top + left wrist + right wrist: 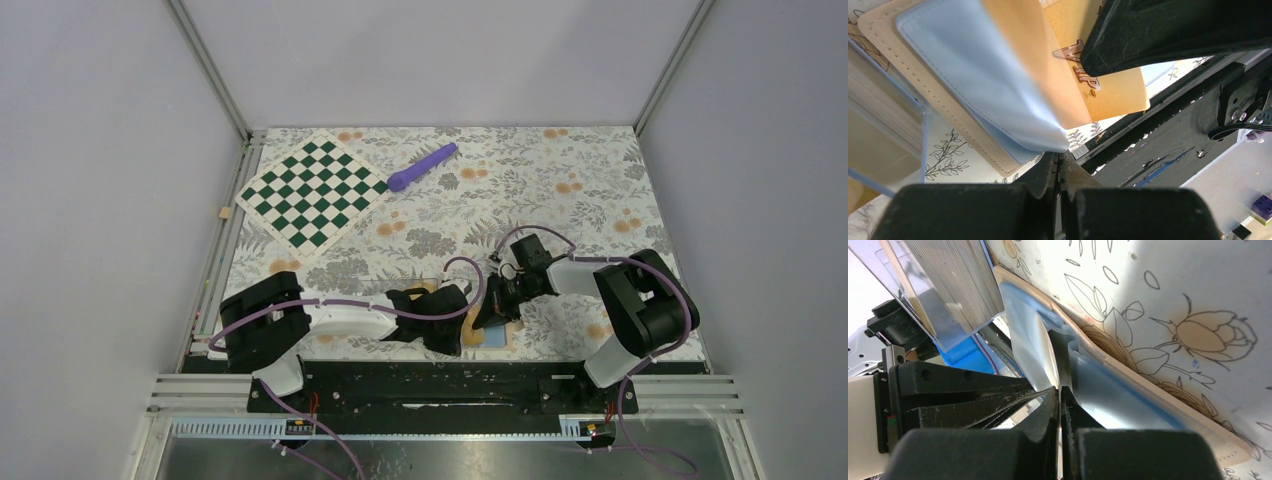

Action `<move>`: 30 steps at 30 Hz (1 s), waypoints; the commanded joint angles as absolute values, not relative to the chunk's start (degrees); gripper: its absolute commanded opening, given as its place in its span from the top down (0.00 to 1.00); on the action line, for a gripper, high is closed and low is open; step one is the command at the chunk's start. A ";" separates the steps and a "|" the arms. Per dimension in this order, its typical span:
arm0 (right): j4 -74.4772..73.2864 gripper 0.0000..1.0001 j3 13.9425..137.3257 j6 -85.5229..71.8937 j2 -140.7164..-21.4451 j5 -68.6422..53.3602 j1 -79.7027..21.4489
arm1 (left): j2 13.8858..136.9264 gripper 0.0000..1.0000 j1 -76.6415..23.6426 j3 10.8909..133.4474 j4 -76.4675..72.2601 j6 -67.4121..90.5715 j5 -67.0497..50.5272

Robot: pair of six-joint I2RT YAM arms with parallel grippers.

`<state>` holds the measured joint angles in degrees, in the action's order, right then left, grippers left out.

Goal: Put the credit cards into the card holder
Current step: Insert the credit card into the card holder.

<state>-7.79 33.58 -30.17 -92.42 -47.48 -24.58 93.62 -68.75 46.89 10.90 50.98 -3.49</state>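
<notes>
The tan card holder lies open on the floral cloth at the table's near edge. My left gripper is shut on the corner of its light blue pocket and holds that flap lifted. An orange-yellow credit card marked "VIP" sits partly under the lifted flap. My right gripper is shut and appears to pinch this card edge-on; its black finger lies over the card. The blue pocket and the holder's tan rim show ahead of it. In the top view both grippers meet over the holder.
A clear plastic case holding a stack of cards stands right beside the holder, also in the left wrist view. A green-and-white checkered mat and a purple pen-like object lie at the back left. The black base rail runs just in front of the holder.
</notes>
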 commanded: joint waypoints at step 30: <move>-16.88 0.95 37.04 -22.26 -95.14 -41.37 -24.78 | 80.57 0.71 -61.97 33.11 1.92 55.70 -2.06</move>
<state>-14.20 37.12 -23.79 -93.84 -46.17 -24.58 80.36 -62.96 33.17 6.04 55.05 -1.34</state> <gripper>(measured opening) 0.047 0.281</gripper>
